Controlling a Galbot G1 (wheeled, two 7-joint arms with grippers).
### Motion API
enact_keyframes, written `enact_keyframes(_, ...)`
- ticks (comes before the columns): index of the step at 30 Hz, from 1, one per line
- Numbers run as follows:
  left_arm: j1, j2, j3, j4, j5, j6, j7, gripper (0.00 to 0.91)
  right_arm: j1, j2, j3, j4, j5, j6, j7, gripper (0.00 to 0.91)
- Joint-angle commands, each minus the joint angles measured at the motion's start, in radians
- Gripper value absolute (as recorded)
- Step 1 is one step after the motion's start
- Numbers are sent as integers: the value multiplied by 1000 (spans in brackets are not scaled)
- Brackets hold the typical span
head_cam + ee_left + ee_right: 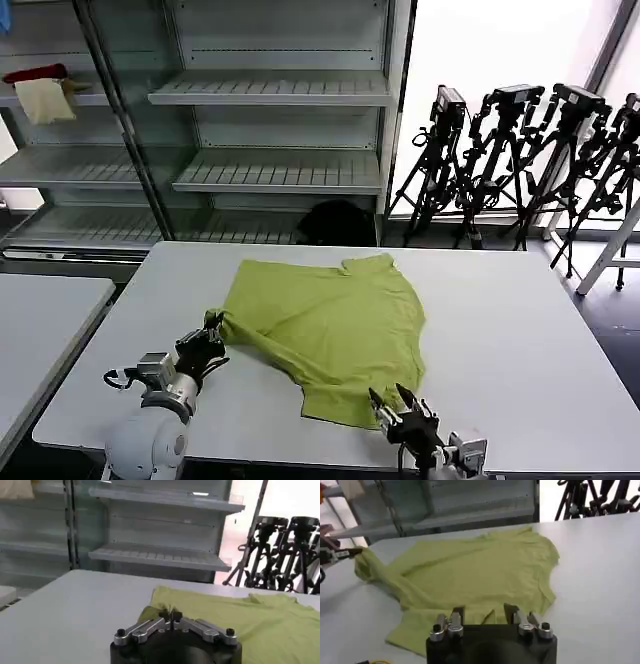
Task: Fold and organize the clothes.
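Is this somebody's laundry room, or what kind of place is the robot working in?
More likely a robotics lab or test room: bare metal shelving behind a plain white table, and a row of camera tripods by the window. The only laundry being handled is one green T-shirt.

Bare table right of T-shirt — open passage; shelves, tripods block far side.

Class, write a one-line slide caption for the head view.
Left gripper pinches the lime-green T-shirt; right gripper open at its near hem.
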Motion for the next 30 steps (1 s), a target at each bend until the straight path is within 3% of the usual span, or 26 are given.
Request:
enact_keyframes(1,-2,0,1,3,6,1,2,0,-32,2,-13,-5,-19,0,-8,756)
enact_keyframes(5,1,-1,1,-3,5,1,3,0,-26,5,-21,-10,-37,1,-10,705)
enact_keyframes(22,20,-13,8,-10,1,-3,16,0,-7,14,-44,-10,-86,1,-23,715)
enact_keyframes(25,20,-11,6,-11,-3,-3,16,0,5,20,-57,-24,-93,1,-29,655)
enact_keyframes(27,20,-11,4,-11,-4,-3,16,0,13,24,-61,-33,-94,1,-26,383)
enact_keyframes(28,21,-10,3,-11,-4,-2,16,0,17,26,-62,-36,-94,1,-27,181)
enact_keyframes(29,22,-9,3,-11,-5,-2,16,0,18,26,-62,-36,-93,1,-26,131)
enact_keyframes(30,23,-9,2,-11,-6,-1,15,0,19,26,-63,-37,-93,1,-26,10)
